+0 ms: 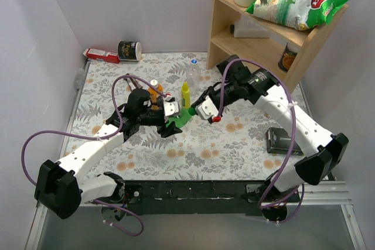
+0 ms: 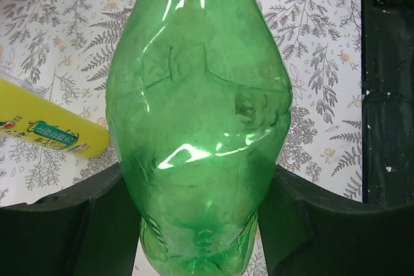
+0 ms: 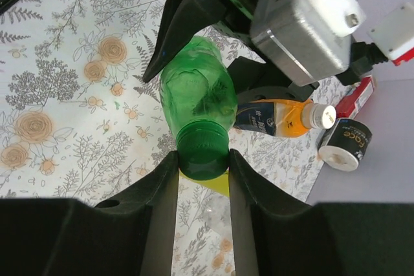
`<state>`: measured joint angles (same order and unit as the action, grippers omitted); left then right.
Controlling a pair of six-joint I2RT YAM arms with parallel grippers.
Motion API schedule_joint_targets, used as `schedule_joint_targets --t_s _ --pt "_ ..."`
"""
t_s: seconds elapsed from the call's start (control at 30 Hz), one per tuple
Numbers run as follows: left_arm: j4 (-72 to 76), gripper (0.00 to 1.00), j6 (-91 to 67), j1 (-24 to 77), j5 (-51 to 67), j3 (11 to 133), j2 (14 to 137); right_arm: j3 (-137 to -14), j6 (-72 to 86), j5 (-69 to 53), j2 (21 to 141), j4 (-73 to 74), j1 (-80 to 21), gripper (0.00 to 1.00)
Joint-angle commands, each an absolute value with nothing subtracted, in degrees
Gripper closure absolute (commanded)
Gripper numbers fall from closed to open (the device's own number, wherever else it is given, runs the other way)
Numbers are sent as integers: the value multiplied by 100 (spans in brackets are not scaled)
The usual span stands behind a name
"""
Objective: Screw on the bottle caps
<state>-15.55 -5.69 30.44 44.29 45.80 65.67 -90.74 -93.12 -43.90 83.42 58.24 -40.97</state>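
Note:
The green bottle (image 1: 179, 119) lies tilted between both grippers, and it fills the left wrist view (image 2: 200, 95). My left gripper (image 1: 171, 123) (image 2: 199, 182) is shut on its body. My right gripper (image 1: 192, 110) (image 3: 202, 163) is shut on the green cap (image 3: 202, 152), which sits on the bottle's neck (image 3: 197, 92). The orange bottle (image 1: 155, 92) (image 3: 272, 117) carries a white cap (image 3: 321, 116). The clear bottle (image 1: 193, 72) stands behind with a blue cap (image 1: 193, 61).
A slim yellow bottle (image 1: 185, 94) (image 2: 45, 127) stands just behind the grippers. A black-and-white jar (image 1: 129, 51) (image 3: 346, 143) and a red box (image 1: 101, 55) lie at the back left. A wooden shelf (image 1: 263, 33) stands at the back right, and a black box (image 1: 280, 141) at the right.

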Motion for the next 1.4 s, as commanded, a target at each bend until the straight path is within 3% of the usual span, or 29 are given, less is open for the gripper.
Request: schedule_joint_targets --t_s 0.0,0.17,0.3,0.5,0.6,0.7,0.73,0.83,1.0,1.23,1.3,1.37 --pt "-803 100 -895 3067 4010 4562 6469 -10149 -7803 -4850 8972 6317 -4113 95" --pt "-27 100 -1221 3120 3140 4421 6425 -11703 -6558 -5449 10008 7312 -3999 99" --pt "413 100 -1590 3146 2795 4386 6460 -12041 -5505 -5791 10292 7287 -3903 99" --pt "659 100 -2030 3234 2611 4272 6451 -11420 -2606 -6573 10318 5716 -3569 99" --pt "852 100 -2205 3269 2313 4193 6469 -10909 -1163 -6224 10152 4652 -3594 99" --pt "1019 100 -2513 3270 2180 4227 6539 -10872 -932 -5679 10011 4298 -3718 99" --pt "1098 100 -2662 3270 2154 4219 6513 -10837 -984 -5721 9967 4228 -3718 96" --pt "1265 100 -2874 3270 2511 4201 6408 -10278 -1072 -5976 9635 3588 -3718 65" --pt "1169 100 -2944 3270 3014 4219 6372 -9361 -651 -6082 9141 2077 -3709 60" --pt "1143 100 -3023 3270 3313 4175 6381 -9316 -317 -6091 9281 1767 -3700 52" --pt "1151 100 -3050 3270 3349 4175 6372 -9343 -299 -6161 9351 1758 -3700 52" --pt "1169 100 -3085 3270 3331 4166 6372 -9360 -290 -6240 9387 1749 -3700 58"
